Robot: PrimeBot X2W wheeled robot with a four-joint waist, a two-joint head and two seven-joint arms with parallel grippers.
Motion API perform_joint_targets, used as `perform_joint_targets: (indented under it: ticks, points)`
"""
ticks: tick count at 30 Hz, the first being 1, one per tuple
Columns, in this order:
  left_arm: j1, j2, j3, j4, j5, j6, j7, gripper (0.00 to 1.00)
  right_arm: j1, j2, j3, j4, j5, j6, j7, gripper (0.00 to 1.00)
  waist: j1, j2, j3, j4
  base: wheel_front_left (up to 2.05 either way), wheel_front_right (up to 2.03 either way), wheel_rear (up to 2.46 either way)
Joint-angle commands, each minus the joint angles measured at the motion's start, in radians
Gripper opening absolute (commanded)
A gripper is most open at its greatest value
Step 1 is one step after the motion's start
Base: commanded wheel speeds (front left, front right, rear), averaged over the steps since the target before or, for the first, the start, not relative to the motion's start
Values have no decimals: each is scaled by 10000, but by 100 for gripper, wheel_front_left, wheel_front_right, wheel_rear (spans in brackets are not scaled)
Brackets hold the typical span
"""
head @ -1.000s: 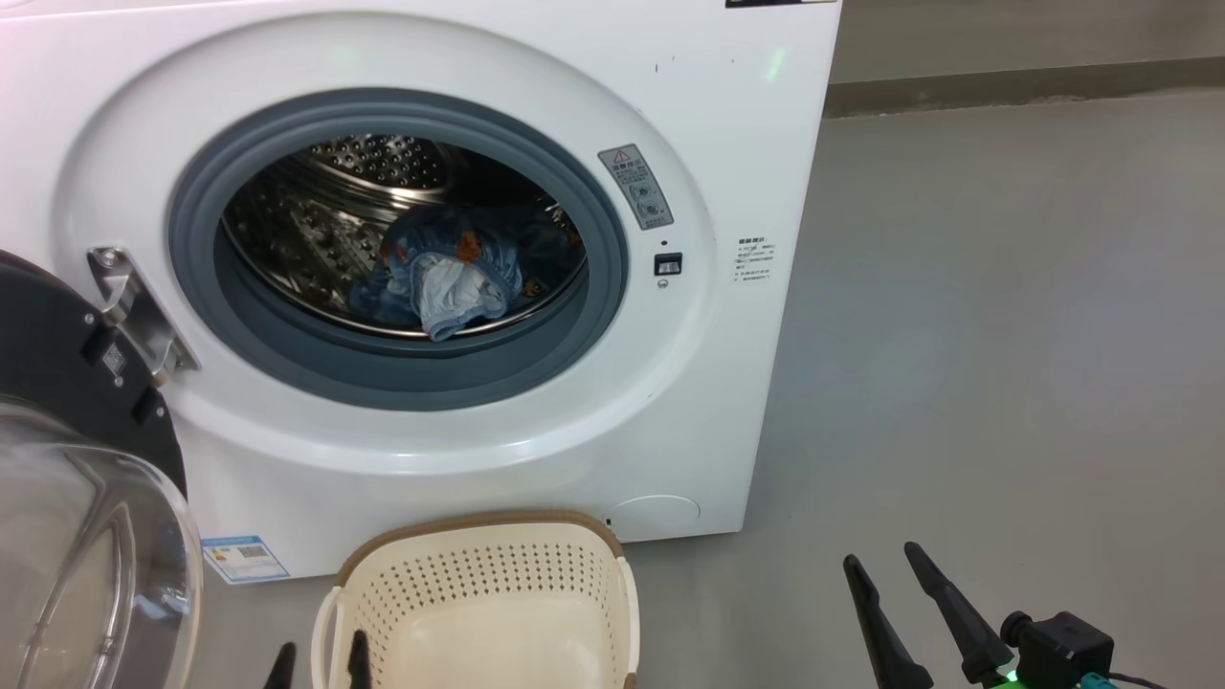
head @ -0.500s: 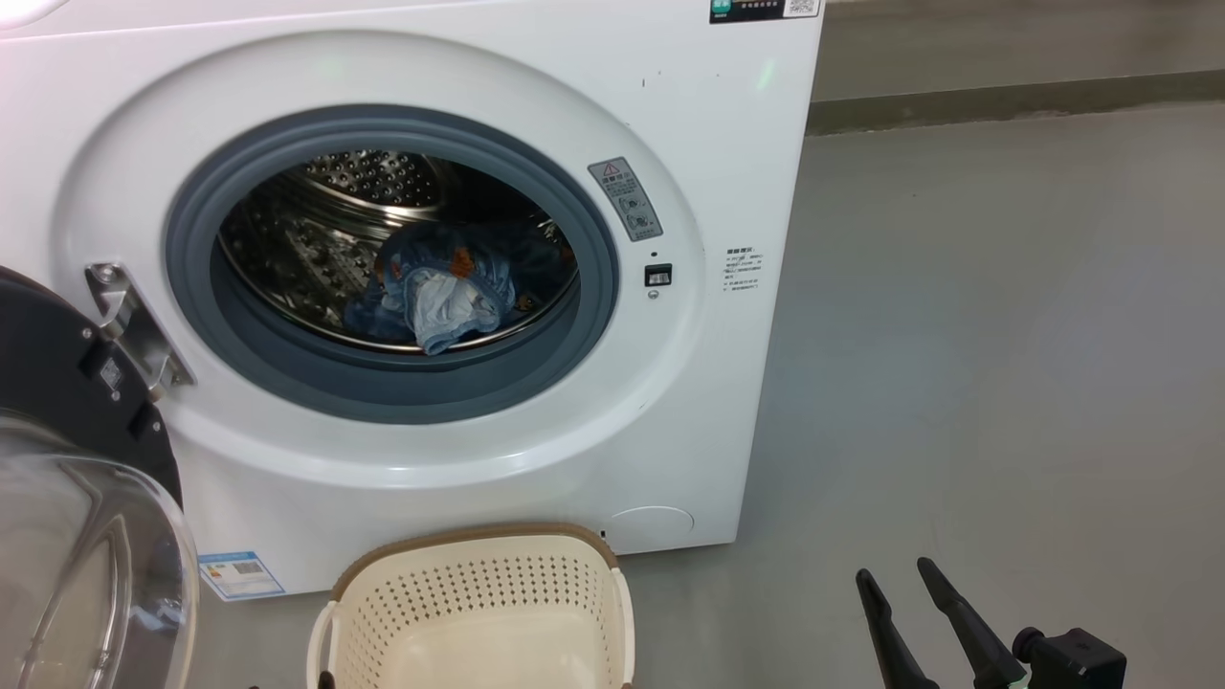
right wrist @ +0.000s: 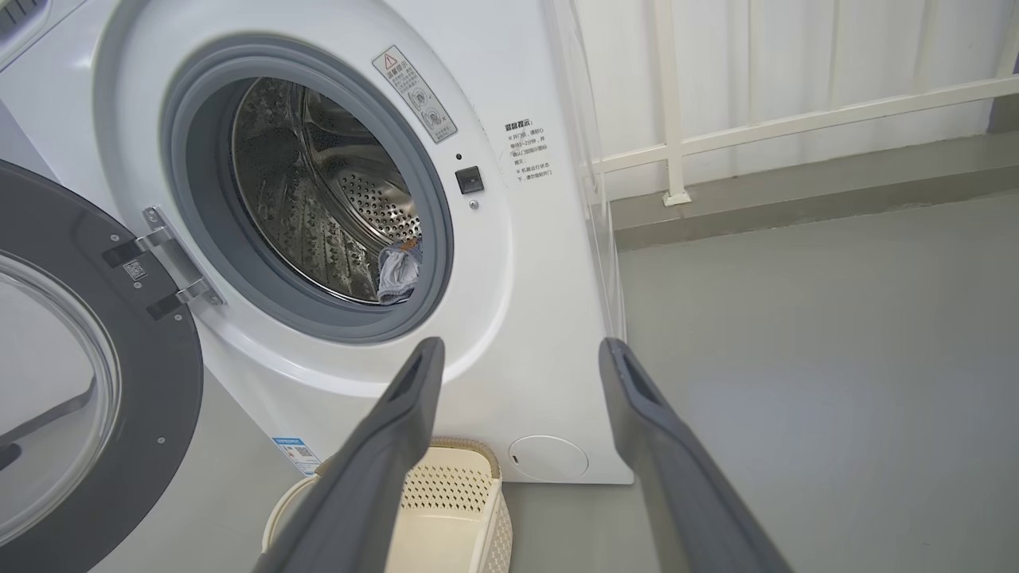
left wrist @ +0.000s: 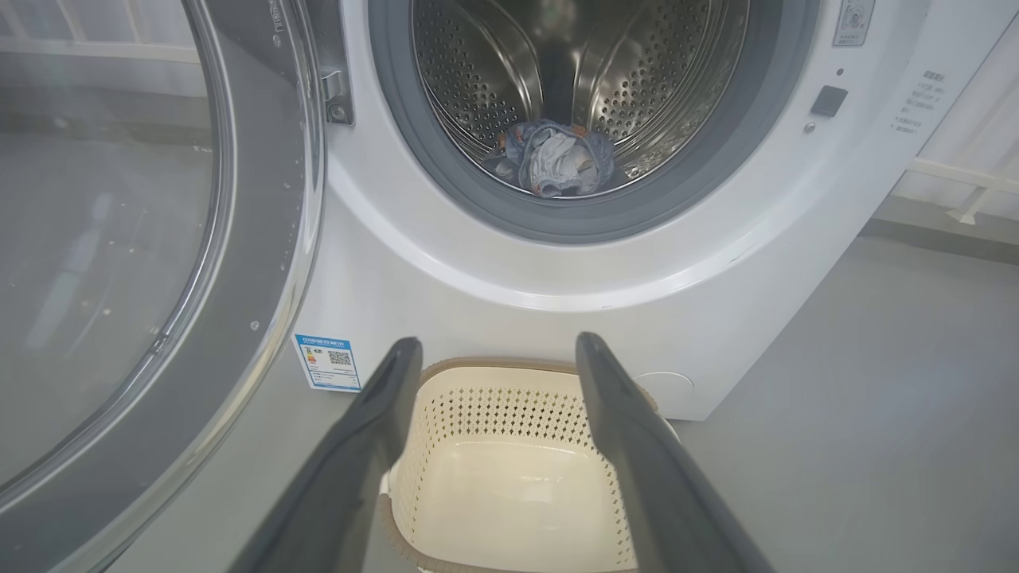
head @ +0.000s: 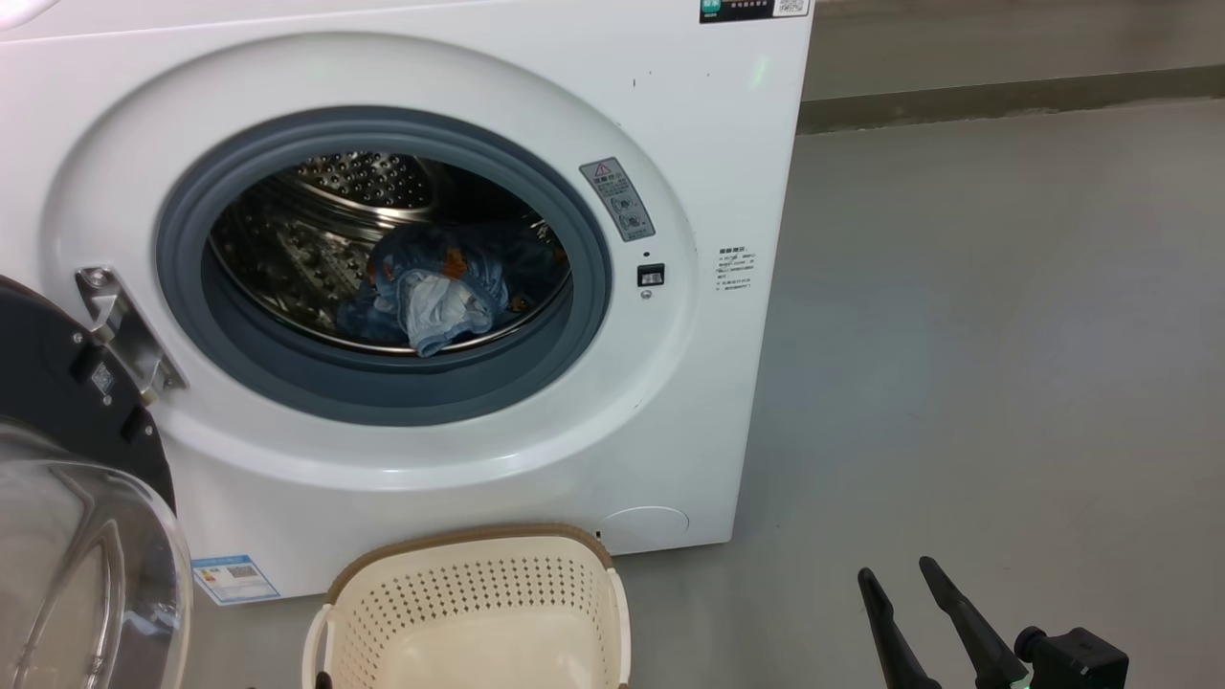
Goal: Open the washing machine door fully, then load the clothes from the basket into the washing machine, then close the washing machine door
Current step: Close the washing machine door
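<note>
Inside the perforated steel drum (head: 325, 239) of the washing machine (head: 670, 431), the clothes (head: 435, 287) are seen bunched in a heap at the bottom, close to the front lip. The white inner patch is turned outward among light blue folds (small orange-red figures can be made out on the fabric). The washing machine door (head: 57, 402) is swung open on its hinge (head: 120, 325) at the left of the opening, with its black rim and bulging clear glass turned toward the head camera. The basket (head: 478, 584) is set on the grey floor (head: 957, 383) just in front of the machine, below the opening, and its smooth cream bottom is visible through the open top. A blue label sticker (head: 225, 579) is stuck low on the white front, near the basket's left handle. The left hand (left wrist: 499, 344) is held wide with nothing gripped in it, and it is framed above the basket in the left wrist view. The right hand (head: 898, 570) is likewise spread wide and holds nothing. It is seen low at the right of the head view, over the floor, well apart from machine and basket. A white railing (right wrist: 673, 103) is shown beyond the machine in the right wrist view.
</note>
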Motion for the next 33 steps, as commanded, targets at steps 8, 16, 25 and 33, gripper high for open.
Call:
perform_joint_targets:
  ticks: [8, 16, 25, 33]
  points:
    - [-250, 33, 399, -186, -108, -65, -66, 100, -178, -58, 212, -228, -67, 16, -49, 100, 0, 0, -15, 1, 0, 0, 0]
    - [-279, 32, 417, -96, -39, 14, -66, 100, -222, -57, 265, -221, -50, 16, -49, 100, 0, 0, 7, -39, -41, 42, -1]
    - [-297, 32, 362, -93, -40, 11, -67, 100, -241, -55, 271, -209, -54, 16, -49, 100, 0, 0, 38, -63, -148, 149, -1]
    - [-281, 32, 389, -90, -24, -6, -67, 100, -228, -46, 290, -220, -62, 16, -49, 100, 0, 0, 73, -71, -107, 107, 0]
